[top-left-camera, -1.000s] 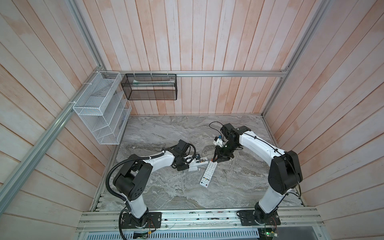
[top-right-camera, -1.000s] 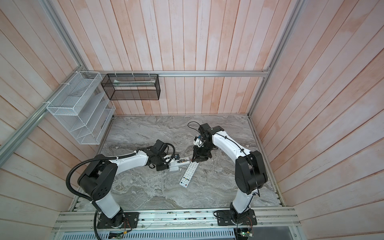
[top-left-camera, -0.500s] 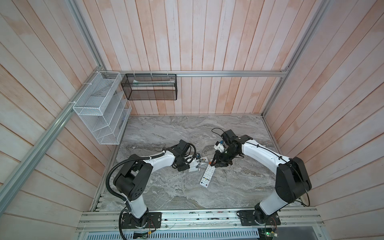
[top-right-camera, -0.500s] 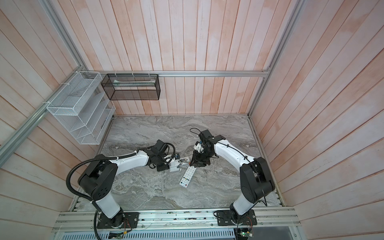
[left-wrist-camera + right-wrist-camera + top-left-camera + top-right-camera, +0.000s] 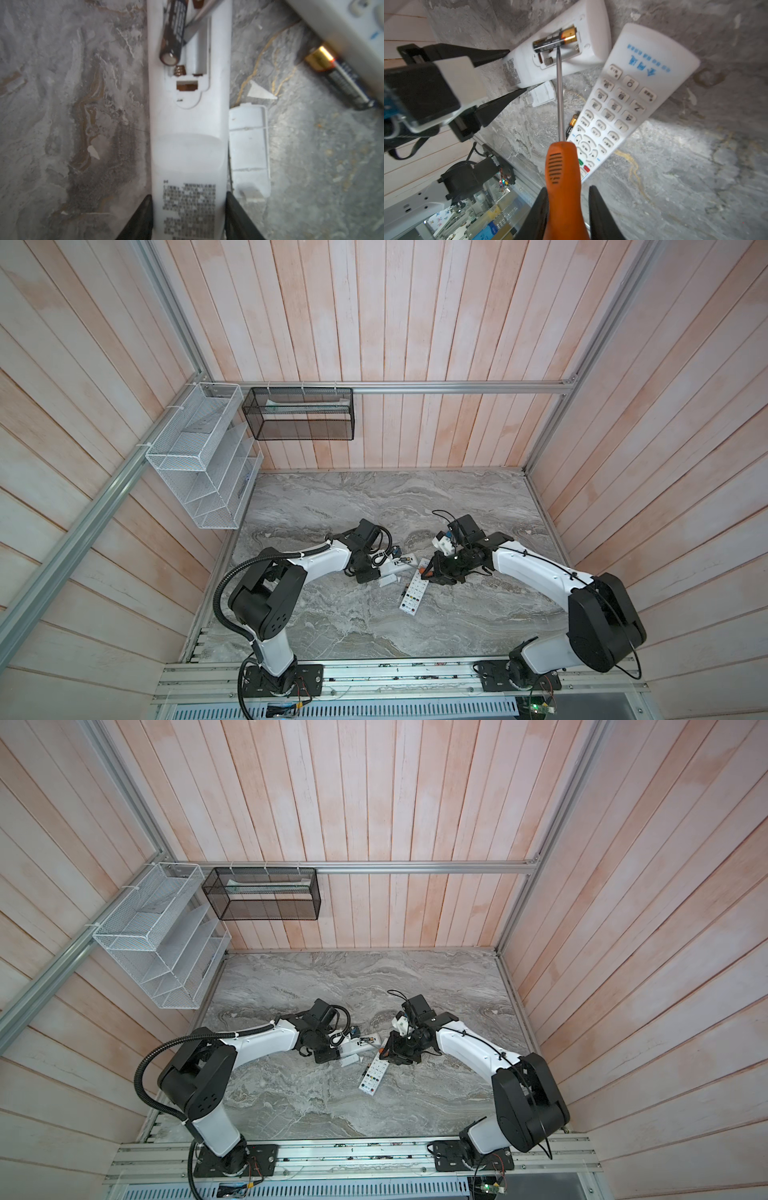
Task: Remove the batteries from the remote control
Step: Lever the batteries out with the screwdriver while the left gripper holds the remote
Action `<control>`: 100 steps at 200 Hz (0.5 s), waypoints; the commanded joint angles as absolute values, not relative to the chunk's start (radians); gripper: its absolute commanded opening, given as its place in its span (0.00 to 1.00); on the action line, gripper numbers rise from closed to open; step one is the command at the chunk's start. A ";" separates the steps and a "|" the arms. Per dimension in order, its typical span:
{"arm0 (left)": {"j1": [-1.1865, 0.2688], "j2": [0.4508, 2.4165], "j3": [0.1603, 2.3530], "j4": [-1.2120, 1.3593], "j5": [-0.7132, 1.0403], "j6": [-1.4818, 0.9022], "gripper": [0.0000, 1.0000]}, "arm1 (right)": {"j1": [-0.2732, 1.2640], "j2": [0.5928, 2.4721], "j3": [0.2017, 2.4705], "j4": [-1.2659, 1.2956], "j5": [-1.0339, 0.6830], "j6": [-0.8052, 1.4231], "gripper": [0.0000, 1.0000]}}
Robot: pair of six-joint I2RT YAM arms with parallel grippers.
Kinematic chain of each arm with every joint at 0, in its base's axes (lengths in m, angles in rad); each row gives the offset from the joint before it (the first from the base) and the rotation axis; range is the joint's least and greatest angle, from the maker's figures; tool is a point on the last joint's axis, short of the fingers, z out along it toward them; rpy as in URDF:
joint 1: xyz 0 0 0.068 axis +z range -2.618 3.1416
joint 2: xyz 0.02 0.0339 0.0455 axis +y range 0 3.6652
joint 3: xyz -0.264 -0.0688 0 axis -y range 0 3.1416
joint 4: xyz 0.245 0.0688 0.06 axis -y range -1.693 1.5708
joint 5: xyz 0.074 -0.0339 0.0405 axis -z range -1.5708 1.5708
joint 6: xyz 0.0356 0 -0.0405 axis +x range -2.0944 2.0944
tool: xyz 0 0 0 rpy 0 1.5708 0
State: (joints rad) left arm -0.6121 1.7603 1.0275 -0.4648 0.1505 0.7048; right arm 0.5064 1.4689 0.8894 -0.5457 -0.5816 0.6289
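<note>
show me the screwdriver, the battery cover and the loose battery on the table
screwdriver (image 5: 562, 176): right wrist view, orange handle
battery cover (image 5: 248, 145): left wrist view, middle of panel
loose battery (image 5: 340, 80): left wrist view, dark body

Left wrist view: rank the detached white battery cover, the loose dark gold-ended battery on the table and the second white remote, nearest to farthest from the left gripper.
From the left gripper:
1. Detached white battery cover: beside the held face-down remote, next to one finger.
2. Loose dark gold-ended battery: past the cover, alongside the second remote's edge.
3. Second white remote: beyond that battery.
</note>
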 commanded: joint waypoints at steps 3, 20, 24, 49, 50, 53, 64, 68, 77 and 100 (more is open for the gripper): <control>-0.641 1.779 1.055 -0.474 0.293 0.706 0.19 | 0.505 1.478 0.789 -0.440 -0.462 0.657 0.00; -0.641 1.778 1.055 -0.477 0.302 0.703 0.19 | 0.504 1.458 0.712 -0.386 -0.458 0.660 0.00; -0.641 1.777 1.053 -0.476 0.304 0.702 0.19 | 0.505 1.453 0.696 -0.373 -0.459 0.665 0.00; -0.641 1.777 1.051 -0.477 0.308 0.699 0.19 | 0.503 1.415 0.638 -0.331 -0.443 0.681 0.00; -0.641 1.778 1.052 -0.477 0.308 0.699 0.19 | 0.503 1.414 0.636 -0.331 -0.443 0.681 0.00; -0.641 1.778 1.052 -0.478 0.309 0.699 0.19 | 0.503 1.412 0.636 -0.331 -0.440 0.681 0.00; -0.641 1.777 1.055 -0.479 0.311 0.699 0.19 | 0.502 1.402 0.634 -0.330 -0.430 0.678 0.00; -0.641 1.779 1.056 -0.480 0.312 0.699 0.19 | 0.501 1.398 0.635 -0.330 -0.428 0.677 0.00; -0.641 1.781 1.058 -0.482 0.313 0.699 0.19 | 0.498 1.393 0.639 -0.331 -0.424 0.674 0.00; -0.641 1.780 1.062 -0.488 0.314 0.699 0.19 | 0.487 1.381 0.661 -0.345 -0.412 0.656 0.00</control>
State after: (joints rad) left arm -0.6117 1.7615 1.0348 -0.4789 0.1734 0.6724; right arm 0.5190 1.3769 0.6579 -0.3080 -0.5724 0.6147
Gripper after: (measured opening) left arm 0.507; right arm 0.299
